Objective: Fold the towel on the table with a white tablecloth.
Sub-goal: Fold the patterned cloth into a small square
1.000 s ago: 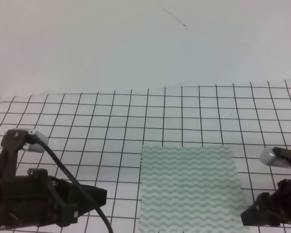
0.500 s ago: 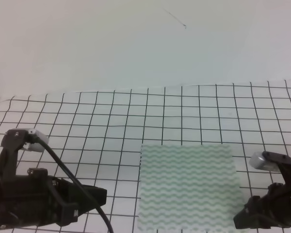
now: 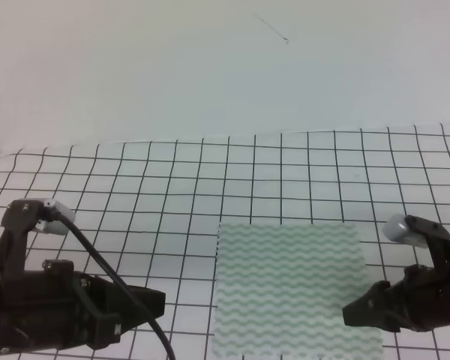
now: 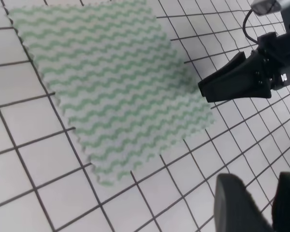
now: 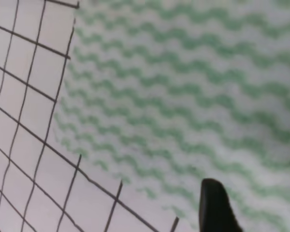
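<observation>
The towel [image 3: 292, 289] lies flat and unfolded on the tablecloth [image 3: 210, 172] near the table's front edge, right of middle, so no fold is made yet and the whole task remains. The right gripper [image 3: 350, 313] reaches over the towel's right edge, jaws parted, grasping nothing. The left gripper [image 3: 159, 302] waits well apart on the left, jaws slightly parted, empty

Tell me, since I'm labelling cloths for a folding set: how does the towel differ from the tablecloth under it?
The towel carries pale green wavy stripes; the tablecloth is white with a thin black square grid. The towel covers only a few grid squares, while the tablecloth runs past the view's edges. The towel's edges look scalloped in the left wrist view; the tablecloth's hem is not visible. Both lie flat.
</observation>
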